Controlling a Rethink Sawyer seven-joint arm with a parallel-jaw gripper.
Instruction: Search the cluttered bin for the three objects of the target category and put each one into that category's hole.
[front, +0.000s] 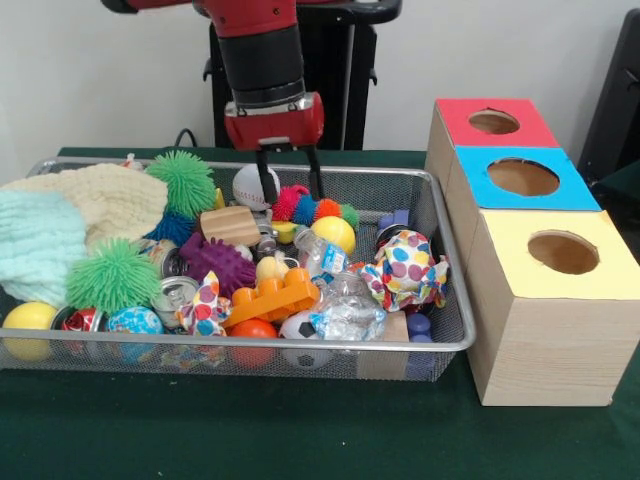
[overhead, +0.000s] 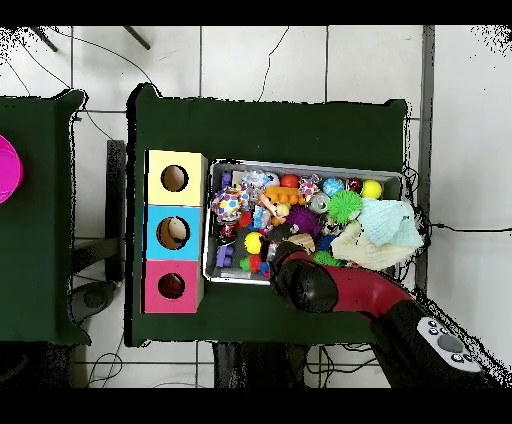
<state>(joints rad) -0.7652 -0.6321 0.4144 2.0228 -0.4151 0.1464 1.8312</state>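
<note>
The wire mesh bin (front: 440, 345) is full of mixed toys; it also shows in the overhead view (overhead: 403, 178). My gripper (front: 289, 176) hangs open and empty over the bin's back edge, its fingertips (front: 263, 178) beside a baseball (front: 252, 186). One small pale yellow soft toy (front: 271, 267) lies behind an orange brick (front: 272, 300); it looks tan-orange in the overhead view (overhead: 268, 208). I cannot pick out other plush toys in the clutter. The red-topped box's hole (front: 494, 122) is at the far right, also seen from overhead (overhead: 171, 286). From overhead my arm (overhead: 330, 285) hides the gripper.
Cream and mint knit cloths (front: 60, 225), green spiky balls (front: 112, 275), a purple spiky toy (front: 215, 258), yellow balls (front: 335, 233), cans, a crushed bottle (front: 345, 305) and a polka-dot cloth (front: 405, 268) fill the bin. The blue-topped (front: 523, 177) box adjoins the red one, and the yellow-topped box adjoins the blue one.
</note>
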